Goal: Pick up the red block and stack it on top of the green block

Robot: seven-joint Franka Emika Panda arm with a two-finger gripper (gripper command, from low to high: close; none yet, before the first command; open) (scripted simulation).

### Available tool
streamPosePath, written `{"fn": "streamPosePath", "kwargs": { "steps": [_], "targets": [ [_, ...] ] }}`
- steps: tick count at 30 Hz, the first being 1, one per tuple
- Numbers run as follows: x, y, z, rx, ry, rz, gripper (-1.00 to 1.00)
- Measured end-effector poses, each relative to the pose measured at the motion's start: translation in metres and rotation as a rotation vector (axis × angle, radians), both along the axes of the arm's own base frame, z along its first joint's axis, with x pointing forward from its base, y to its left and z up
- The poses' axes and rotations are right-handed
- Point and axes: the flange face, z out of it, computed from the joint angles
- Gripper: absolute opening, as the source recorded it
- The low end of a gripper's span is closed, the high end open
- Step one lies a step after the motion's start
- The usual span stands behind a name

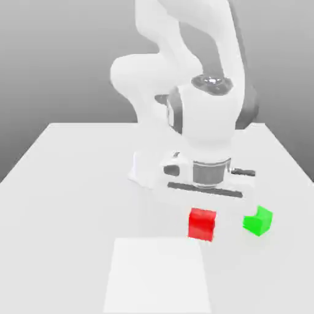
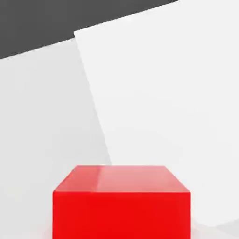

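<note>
Tool: around the red block, lifted off the table, block held between the fingers; green block beside it, toward the exterior view's right

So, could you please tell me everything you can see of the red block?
The red block is a small, plain, bright-red cube with a smooth matte look. It is held in the gripper above the white table, directly below the arm's hand, apart from the green block on the exterior view's right. In the hand view its top face and one side show.

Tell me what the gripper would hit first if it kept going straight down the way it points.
Most likely the table, as the red block is already held in the gripper; the green block lies apart, toward the exterior view's right. Exact alignment is unclear.
</note>
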Motion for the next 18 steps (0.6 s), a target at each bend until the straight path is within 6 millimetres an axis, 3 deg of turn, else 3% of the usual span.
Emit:
{"fn": "streamPosePath", "kwargs": {
  "steps": [9, 15, 16, 18],
  "targets": [
    [-0.091, 0.109, 0.01, -0.004, -0.018, 0.773, -1.0],
    [-0.1, 0.118, -0.038, -0.006, -0.02, 0.847, -1.0],
    [-0.1, 0.116, -0.045, -0.007, -0.021, 0.845, 1.0],
    [-0.1, 0.116, -0.045, -0.007, -0.021, 0.845, 1.0]
  ]
}}
